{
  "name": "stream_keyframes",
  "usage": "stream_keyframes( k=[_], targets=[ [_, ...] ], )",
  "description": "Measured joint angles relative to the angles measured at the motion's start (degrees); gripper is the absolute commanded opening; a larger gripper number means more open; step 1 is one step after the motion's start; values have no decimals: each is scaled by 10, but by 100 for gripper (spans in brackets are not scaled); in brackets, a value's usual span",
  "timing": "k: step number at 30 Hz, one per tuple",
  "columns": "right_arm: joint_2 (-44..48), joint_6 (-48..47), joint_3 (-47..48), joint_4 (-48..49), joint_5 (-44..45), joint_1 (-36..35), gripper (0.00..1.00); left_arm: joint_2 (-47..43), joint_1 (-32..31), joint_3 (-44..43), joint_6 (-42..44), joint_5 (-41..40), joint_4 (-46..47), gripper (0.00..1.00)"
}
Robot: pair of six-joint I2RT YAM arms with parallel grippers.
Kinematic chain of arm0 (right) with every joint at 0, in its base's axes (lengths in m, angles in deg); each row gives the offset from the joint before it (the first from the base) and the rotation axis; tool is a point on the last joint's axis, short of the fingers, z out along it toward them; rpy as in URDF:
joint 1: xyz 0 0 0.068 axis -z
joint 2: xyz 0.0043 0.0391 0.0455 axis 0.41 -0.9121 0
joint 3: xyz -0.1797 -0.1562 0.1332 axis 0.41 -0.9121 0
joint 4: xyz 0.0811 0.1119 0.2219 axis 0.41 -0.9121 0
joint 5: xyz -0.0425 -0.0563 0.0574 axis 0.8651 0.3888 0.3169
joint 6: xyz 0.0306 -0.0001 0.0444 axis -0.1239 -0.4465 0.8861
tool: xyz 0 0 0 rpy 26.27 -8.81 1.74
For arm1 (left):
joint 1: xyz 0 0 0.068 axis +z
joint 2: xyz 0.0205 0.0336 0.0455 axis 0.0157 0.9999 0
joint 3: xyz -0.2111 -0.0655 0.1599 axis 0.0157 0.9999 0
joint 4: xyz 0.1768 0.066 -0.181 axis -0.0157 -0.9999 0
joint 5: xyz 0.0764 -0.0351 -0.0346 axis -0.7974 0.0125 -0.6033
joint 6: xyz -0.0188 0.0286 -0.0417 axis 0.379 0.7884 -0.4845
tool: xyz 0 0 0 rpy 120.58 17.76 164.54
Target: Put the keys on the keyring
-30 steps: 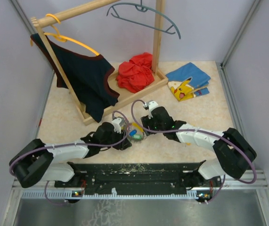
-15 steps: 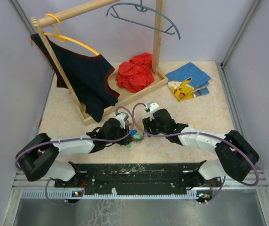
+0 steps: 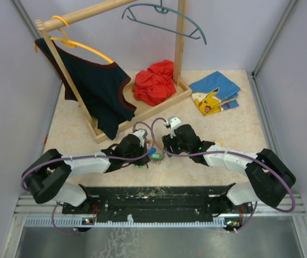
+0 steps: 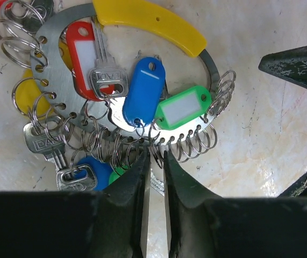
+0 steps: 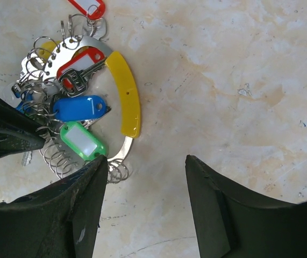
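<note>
Left wrist view shows the left gripper (image 4: 154,157), jaws closed to a slit on the wire loops of the keyring (image 4: 55,59), which lies flat on the table (image 4: 261,134) with the keys (image 4: 144,88) bunched on it. The right gripper (image 5: 145,161) gapes wide just beside it.

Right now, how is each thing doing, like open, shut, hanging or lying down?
keyring, lying flat, keys bunched on it
left fingers, nearly shut, pinching a small ring on the keyring
right fingers, wide open
black top, hanging on orange hanger
red cloth, crumpled
blue shirt, folded
grey hanger, hanging empty
</note>
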Motion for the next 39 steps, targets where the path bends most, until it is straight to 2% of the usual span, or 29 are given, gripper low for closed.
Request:
stream_keyframes(
  k=[3, 6, 13, 21, 27, 30, 33, 39],
  targets=[
    [0, -1, 0, 0, -6, 0, 60, 6, 0, -5, 3, 0, 0, 15],
    [0, -3, 0, 0, -11, 0, 61, 12, 0, -9, 4, 2, 3, 0],
    [5, -5, 0, 0, -29, 0, 64, 14, 0, -9, 32, 5, 10, 0],
    [57, -20, 0, 16, -67, 7, 65, -66, 0, -8, 170, 6, 8, 0],
    [59, -38, -1, 41, -150, 57, 64, -110, 11, 3, 288, 32, 33, 0],
    [65, -69, -14, 83, -198, 77, 61, -123, 21, 16, 330, 58, 38, 0],
    [69, -106, -23, 110, -243, 79, 58, -140, 29, 34, 363, 87, 46, 0],
    [38, -159, -13, 134, -330, 79, 59, -166, 32, 77, 382, 130, 73, 0]
  ],
)
